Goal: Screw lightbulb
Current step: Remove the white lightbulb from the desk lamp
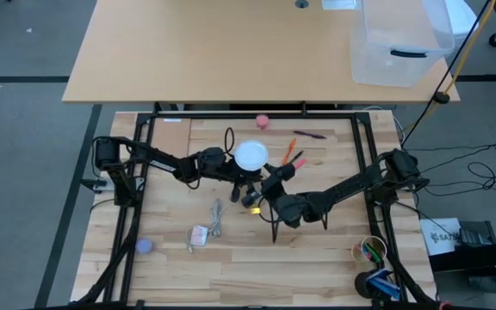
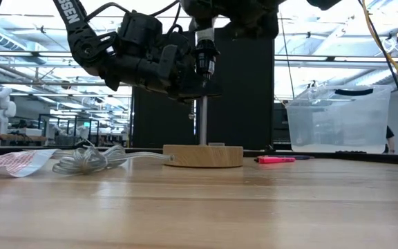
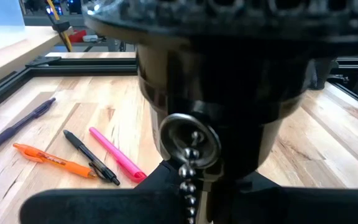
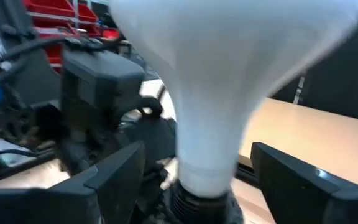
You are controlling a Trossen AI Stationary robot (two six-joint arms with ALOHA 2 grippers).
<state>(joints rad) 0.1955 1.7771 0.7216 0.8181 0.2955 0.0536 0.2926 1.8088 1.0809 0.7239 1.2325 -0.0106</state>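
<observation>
The white lightbulb (image 1: 251,156) stands upright with its neck (image 4: 207,168) down in the black socket (image 2: 204,57). The socket tops a thin post (image 2: 202,121) on a round wooden disc (image 2: 202,155) that rests flat on the table. My left gripper (image 1: 238,172) reaches in from the table's left and is shut on the socket, whose pull chain (image 3: 188,177) hangs close before its camera. My right gripper (image 4: 207,186) comes from the right and is open. Its two fingers (image 4: 114,180) stand on either side of the bulb's neck with a gap on each side. My left gripper holds the socket's black body (image 3: 216,106) at the top of the post, coming in about level from the table's left. The socket itself fills the wrist view and hides the fingers' place of contact. The lamp stands upright with its disc on the table.
Several pens (image 1: 295,155) lie just beyond the lamp. A pink ball (image 1: 263,120) is near the far edge and a purple ball (image 1: 145,245) at the near left. A clear cord (image 1: 216,215) with a tag (image 1: 199,233) lies nearer. A pen cup (image 1: 370,250) stands at the near right.
</observation>
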